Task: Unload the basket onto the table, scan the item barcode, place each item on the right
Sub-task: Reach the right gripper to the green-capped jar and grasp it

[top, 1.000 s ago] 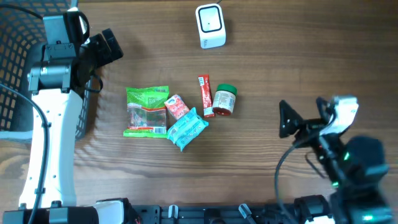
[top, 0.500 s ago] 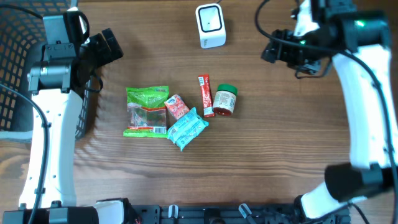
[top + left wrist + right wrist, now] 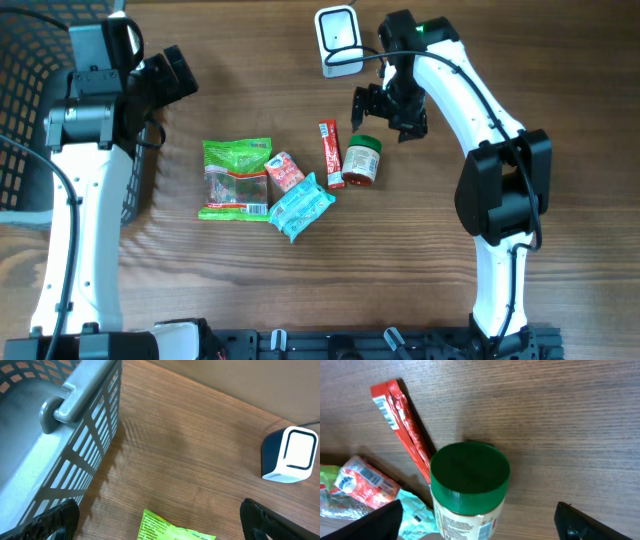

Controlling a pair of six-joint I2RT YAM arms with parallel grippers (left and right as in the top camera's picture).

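On the wooden tabletop (image 3: 500, 300) the small jar with a green lid (image 3: 361, 161) sat at the right end of a loose cluster of groceries near the middle, with its lid toward the far edge and its label toward the near one; whether it lay flat or only leaned could not be told. The right claw (image 3: 385, 113) hung just above and beyond the jar, jaws spread wide and gripping nothing. In the right wrist view its dark fingers (image 3: 592, 522) showed at either lower corner, with the jar (image 3: 469, 477) on the wood between them and touched by neither. A red stick packet (image 3: 330, 153) lay just left of the jar, its barcode end showing at the upper left of the right wrist view (image 3: 405, 420). Further left came a small red-and-pink pouch (image 3: 285, 170), and a teal packet (image 3: 301, 206) lay below it, overlapping its lower edge. A green bag (image 3: 236, 179) closed the left end of the group. The white barcode scanner (image 3: 338, 40) stood at the far edge, just left of the right arm's upper link and well apart from the jar. The left claw (image 3: 170, 75) hovered near the far left, likewise released and empty, beside a dark mesh basket (image 3: 25, 110). The left wrist view took in the basket's grey rim and lattice wall (image 3: 60, 425), the scanner (image 3: 291, 455) at the right, and a corner of the green bag (image 3: 170, 530) at the bottom edge.
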